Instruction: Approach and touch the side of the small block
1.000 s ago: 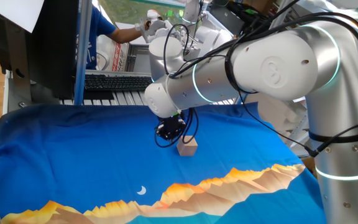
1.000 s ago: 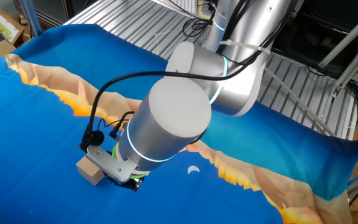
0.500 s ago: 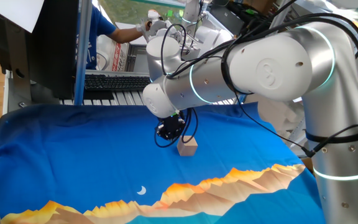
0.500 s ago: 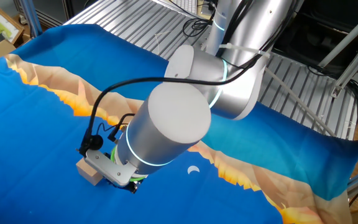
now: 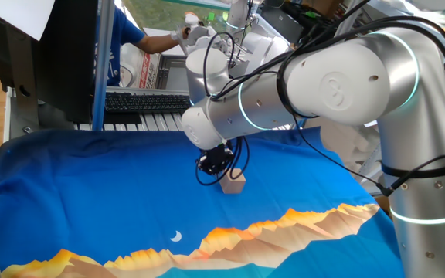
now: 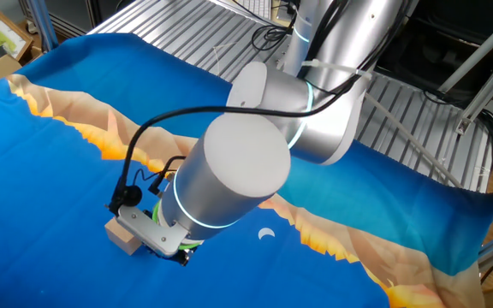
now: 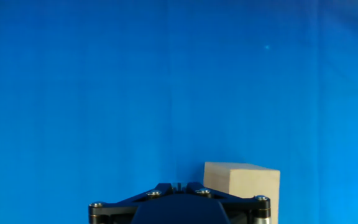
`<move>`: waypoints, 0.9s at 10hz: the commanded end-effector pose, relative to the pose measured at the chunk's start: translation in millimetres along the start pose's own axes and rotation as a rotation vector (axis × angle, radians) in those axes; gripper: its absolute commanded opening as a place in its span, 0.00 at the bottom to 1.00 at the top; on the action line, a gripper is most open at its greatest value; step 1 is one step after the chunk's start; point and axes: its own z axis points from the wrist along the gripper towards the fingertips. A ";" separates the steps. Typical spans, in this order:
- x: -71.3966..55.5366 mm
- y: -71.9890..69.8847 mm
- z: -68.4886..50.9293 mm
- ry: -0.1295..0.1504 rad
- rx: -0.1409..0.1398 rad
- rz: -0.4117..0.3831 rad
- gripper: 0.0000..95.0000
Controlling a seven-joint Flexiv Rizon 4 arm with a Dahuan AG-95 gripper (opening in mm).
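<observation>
The small block (image 5: pixel 234 182) sits mid-tabletop (image 5: pixel 91 201) on the blue cloth. The pincer (image 5: pixel 215 164) hangs low just left of it, seemingly lined up to nudge its side; whether the fingers are apart or together, I cannot tell.

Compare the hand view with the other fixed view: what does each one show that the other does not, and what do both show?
Only the hand view shows the small block close up, beside the dark tool housing at the bottom edge. Only the other fixed view shows the silver arm, the orange mountain print, the white crescent and the metal grating. Both show the block resting on the blue cloth.
</observation>
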 end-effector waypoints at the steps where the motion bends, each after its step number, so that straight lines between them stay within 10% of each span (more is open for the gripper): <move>1: 0.2 -1.9 0.9 -0.002 0.002 -0.001 0.00; 9: -6.7 -11.7 4.5 -0.003 0.036 -0.023 0.00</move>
